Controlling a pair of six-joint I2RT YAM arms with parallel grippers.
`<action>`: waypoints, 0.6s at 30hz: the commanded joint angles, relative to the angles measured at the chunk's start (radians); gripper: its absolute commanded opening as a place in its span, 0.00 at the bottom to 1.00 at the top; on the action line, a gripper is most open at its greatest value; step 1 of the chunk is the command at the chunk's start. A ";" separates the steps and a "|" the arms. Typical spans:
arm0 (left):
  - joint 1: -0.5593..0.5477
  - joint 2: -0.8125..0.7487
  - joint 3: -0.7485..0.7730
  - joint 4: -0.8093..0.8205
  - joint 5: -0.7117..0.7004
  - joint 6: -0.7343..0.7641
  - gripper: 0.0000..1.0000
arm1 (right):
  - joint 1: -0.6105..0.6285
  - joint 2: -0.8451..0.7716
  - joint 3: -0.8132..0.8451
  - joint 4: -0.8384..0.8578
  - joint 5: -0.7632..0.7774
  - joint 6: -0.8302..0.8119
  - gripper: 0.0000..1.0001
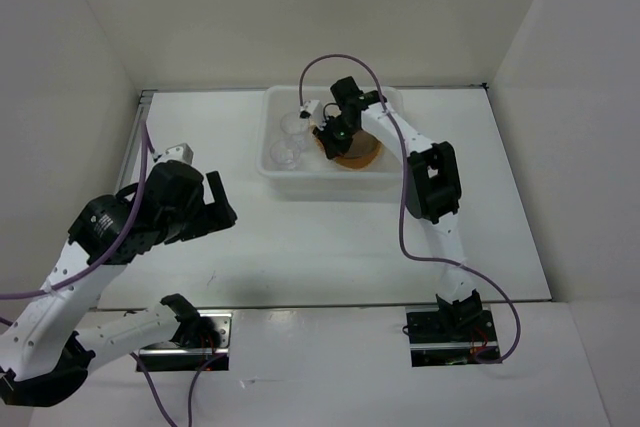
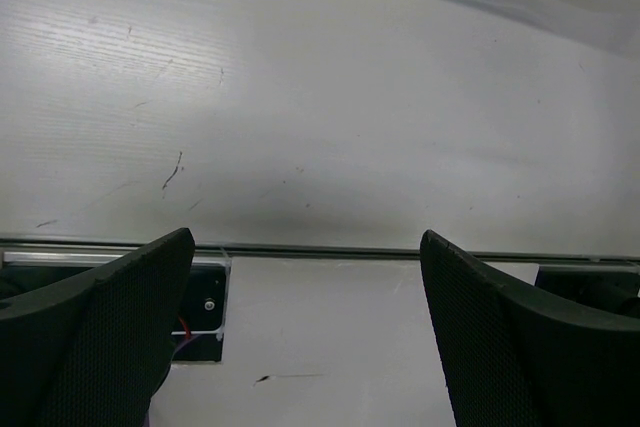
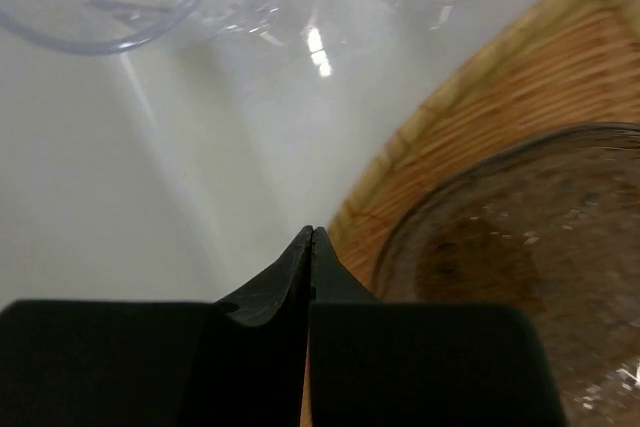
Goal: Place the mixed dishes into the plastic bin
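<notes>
Mixed dishes (image 1: 358, 157) all lie inside the plastic bin (image 1: 272, 173) at the far middle of the tabletop (image 1: 330, 247). Two clear tumbler cups (image 1: 290, 137) sit on its left side. On its right is the orange woven tray (image 3: 480, 117), carrying a smoky saucer (image 3: 510, 247). The right claw (image 3: 312, 239), clenched on nothing, hangs over the tray's edge. The left claw (image 2: 305, 247), released wide, hovers above the near-left tabletop.

white table (image 1: 330, 247) — matt surface, fine grain visible in the left wrist view. dark scuff marks (image 2: 172, 175) on it, one short curved scratch the most distinct. aluminium rail (image 1: 137, 132) along the table's left edge. dark seam (image 2: 330, 249) across the near edge. plain white walls (image 1: 300, 17) enclose three sides — left, back, right.
</notes>
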 commanded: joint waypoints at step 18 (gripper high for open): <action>0.001 0.044 0.001 -0.003 0.038 -0.022 1.00 | -0.039 -0.001 0.106 0.136 0.039 0.094 0.00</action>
